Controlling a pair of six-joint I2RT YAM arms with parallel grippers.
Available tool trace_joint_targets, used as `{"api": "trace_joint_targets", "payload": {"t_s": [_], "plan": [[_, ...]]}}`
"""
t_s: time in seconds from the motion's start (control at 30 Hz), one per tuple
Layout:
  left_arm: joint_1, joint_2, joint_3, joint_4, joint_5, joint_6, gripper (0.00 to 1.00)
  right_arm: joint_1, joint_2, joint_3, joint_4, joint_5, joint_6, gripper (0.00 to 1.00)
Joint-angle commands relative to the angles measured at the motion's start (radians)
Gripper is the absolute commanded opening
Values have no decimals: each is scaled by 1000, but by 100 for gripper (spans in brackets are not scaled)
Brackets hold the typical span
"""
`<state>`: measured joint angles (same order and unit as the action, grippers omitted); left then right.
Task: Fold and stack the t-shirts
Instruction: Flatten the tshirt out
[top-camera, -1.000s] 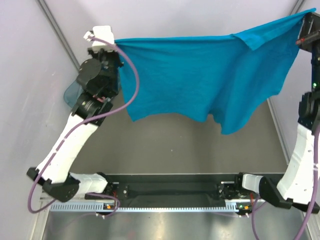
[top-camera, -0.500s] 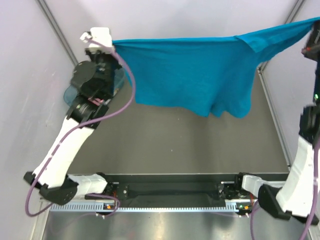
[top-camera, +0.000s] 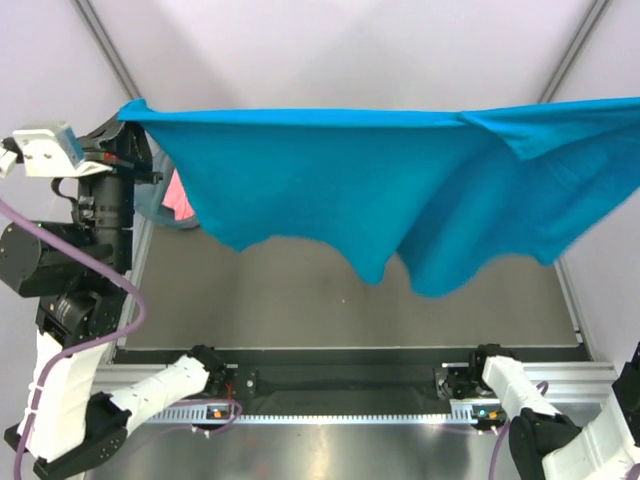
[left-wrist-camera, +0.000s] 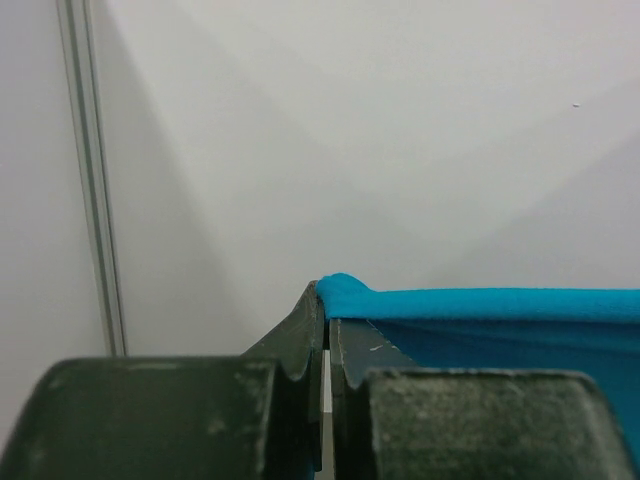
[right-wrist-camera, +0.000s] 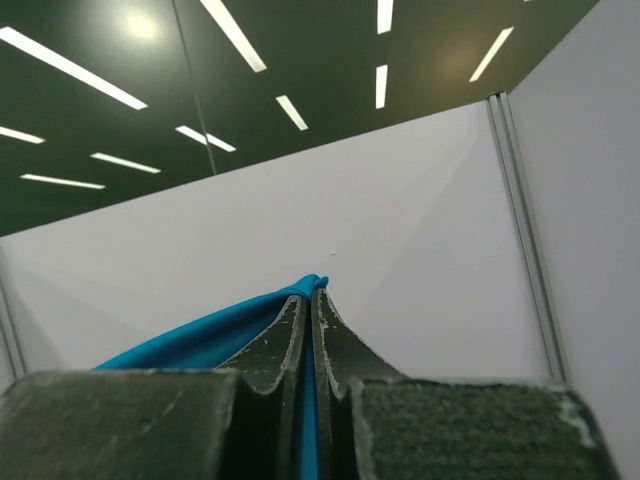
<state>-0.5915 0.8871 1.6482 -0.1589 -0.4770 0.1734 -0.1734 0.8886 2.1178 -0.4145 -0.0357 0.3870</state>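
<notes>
The teal-blue t-shirt (top-camera: 350, 170) hangs stretched wide in the air above the table, its top edge taut and its lower edge drooping. My left gripper (top-camera: 128, 118) is shut on its left top corner; the left wrist view shows that gripper (left-wrist-camera: 327, 300) pinching the cloth (left-wrist-camera: 480, 305). My right gripper is beyond the right edge of the top view; in the right wrist view it (right-wrist-camera: 311, 295) is shut on the cloth (right-wrist-camera: 200, 335). The salmon-pink t-shirt (top-camera: 181, 197) peeks out at the far left, mostly hidden behind the teal shirt.
The rigid teal basket (top-camera: 148, 205) stands at the far left with the pink shirt in it. The grey table top (top-camera: 300, 300) lies below the hanging shirt. White walls with metal posts (top-camera: 100, 45) close in the sides and back.
Both arms have lifted and spread apart, pulling the teal shirt higher and wider. The left gripper moved left, the right gripper left the top view. The pink shirt now shows.
</notes>
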Motion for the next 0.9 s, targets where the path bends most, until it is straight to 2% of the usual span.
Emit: {"api": "trace_joint_targets", "payload": {"t_s": [0.0,0.17,0.27,0.37,0.4,0.6,0.73,0.87], "plan": [[5,33,-5,-21,-3,-9,0,-18,49,21,8,39,15,0],[7,90,-62,4,3,-9,0,-17,64,-102,23,4,27,0],[5,142,-140,50,-5,-6,0,-18,65,-250,58,-13,24,0],[5,211,-246,123,-14,11,0,-18,58,-448,130,-23,15,0],[5,234,-286,136,-21,14,0,-18,55,-563,157,-26,9,0],[47,459,-444,295,-54,26,0,-17,139,-916,334,-36,-22,0],[105,733,-397,280,-8,-38,0,-18,327,-998,466,-24,-33,0],[122,962,-253,245,-46,-38,0,-17,524,-954,560,-20,-53,0]]}}
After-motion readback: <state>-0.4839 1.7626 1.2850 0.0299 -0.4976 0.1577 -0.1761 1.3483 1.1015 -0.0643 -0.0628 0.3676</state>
